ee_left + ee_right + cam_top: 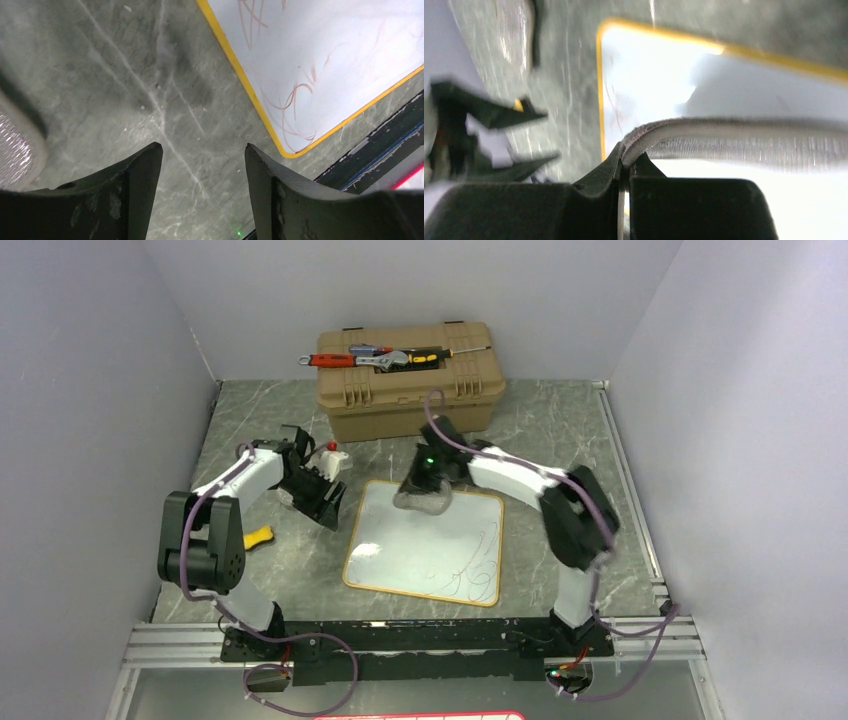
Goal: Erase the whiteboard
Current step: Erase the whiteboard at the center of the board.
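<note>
Fingers of the left gripper stand spread with nothing between them. They hover over the table, just left of the whiteboard. The whiteboard lies flat at the table's centre, between the two arms and in front of the toolbox.

Scribbles show on the near right part of the whiteboard. The far part looks clean in the top view.

At the far edge of the whiteboard, the right gripper has its fingers pressed together, pinching the edge of a grey cloth.

Step in hand: wiping. By the marks, the job looks part done.

Next move, as judged:
- Bring the cloth down onto the whiteboard and draw it toward the near right corner.
- Keep the cloth flat across the scribbles.
- The whiteboard looks free to slide, so the left gripper may need to steady its rim.

Hard to make out:
- The right wrist view is blurred, and the top view hides the underside of the cloth. Contact with the whiteboard cannot be confirmed.
- The left wrist view shows only one corner of the whiteboard.
- A small red-and-white item beside the left gripper is too small to identify.
- A yellow item is partly hidden by the left arm.
</note>
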`<state>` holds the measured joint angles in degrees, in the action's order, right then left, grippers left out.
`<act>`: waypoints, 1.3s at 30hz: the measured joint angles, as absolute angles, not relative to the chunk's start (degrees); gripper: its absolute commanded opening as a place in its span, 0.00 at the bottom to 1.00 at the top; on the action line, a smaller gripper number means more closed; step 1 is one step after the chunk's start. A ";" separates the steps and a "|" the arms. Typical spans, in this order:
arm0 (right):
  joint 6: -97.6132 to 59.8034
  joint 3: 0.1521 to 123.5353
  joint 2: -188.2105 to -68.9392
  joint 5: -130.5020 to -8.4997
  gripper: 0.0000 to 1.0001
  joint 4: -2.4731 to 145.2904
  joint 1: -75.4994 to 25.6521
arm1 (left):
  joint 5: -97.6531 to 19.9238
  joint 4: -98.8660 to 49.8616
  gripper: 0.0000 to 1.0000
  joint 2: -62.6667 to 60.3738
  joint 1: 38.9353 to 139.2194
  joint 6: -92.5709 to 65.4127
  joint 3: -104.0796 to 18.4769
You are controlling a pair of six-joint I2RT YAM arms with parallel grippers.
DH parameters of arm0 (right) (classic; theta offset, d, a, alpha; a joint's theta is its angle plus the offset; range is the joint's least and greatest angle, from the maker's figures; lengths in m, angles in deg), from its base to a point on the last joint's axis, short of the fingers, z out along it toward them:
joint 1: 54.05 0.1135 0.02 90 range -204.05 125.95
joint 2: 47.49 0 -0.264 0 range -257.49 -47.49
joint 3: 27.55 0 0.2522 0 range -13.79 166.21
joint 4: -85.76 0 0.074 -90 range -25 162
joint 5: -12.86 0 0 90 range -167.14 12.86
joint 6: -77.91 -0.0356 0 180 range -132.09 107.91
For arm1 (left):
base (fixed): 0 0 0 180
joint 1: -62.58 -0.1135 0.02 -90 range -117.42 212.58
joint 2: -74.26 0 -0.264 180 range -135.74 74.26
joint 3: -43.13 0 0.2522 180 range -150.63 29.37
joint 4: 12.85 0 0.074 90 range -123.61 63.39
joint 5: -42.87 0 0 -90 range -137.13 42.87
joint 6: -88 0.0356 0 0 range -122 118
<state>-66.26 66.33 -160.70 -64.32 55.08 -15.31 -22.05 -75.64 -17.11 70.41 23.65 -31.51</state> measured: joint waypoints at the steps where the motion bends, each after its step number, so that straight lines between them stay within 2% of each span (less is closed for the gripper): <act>1: -65.43 62.33 -155.67 -64.67 0.00 53.68 -15.70 | -21.70 -75.20 0.69 -18.32 70.52 23.50 -31.56; 5: -63.73 46.39 -133.69 -67.10 0.00 47.86 -16.77 | -21.06 -73.76 0.69 -21.77 72.49 22.36 -32.10; 9: -63.84 32.25 -116.92 -67.78 0.00 41.96 -18.94 | -20.78 -71.99 0.66 -25.07 75.94 22.03 -33.79; 13: -64.43 22.50 -109.21 -68.10 0.00 34.09 -20.49 | -20.65 -70.70 0.61 -29.22 78.81 21.66 -36.08; 16: -64.78 18.26 -106.65 -67.71 0.00 30.81 -20.49 | -20.97 -69.92 0.50 -30.40 79.86 21.44 -37.22; 21: -65.48 12.75 -110.06 -65.20 0.00 35.60 -20.51 | -22.02 -69.04 0.23 -32.54 80.40 20.98 -38.79; 25: -66.26 13.06 -116.33 -59.84 0.00 40.89 -21.04 | -23.23 -68.74 0.11 -33.16 80.80 20.57 -39.14; 32: -69.02 15.29 -128.33 -50.62 0.00 54.46 -19.42 | -23.53 -68.80 0.08 -33.22 80.84 19.54 -39.19; 36: -71.53 18.55 -135.54 -48.91 0.00 65.24 -12.95 | -23.60 -68.84 0.08 -33.24 80.84 19.48 -39.23; 39: -72.38 18.53 -136.24 -49.55 0.00 71.01 -9.95 | -23.75 -69.00 0.08 -33.27 80.95 19.43 -39.36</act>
<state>-72.38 18.53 -136.24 -49.55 71.01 -9.95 -23.75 -69.00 -33.27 80.95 19.43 -39.36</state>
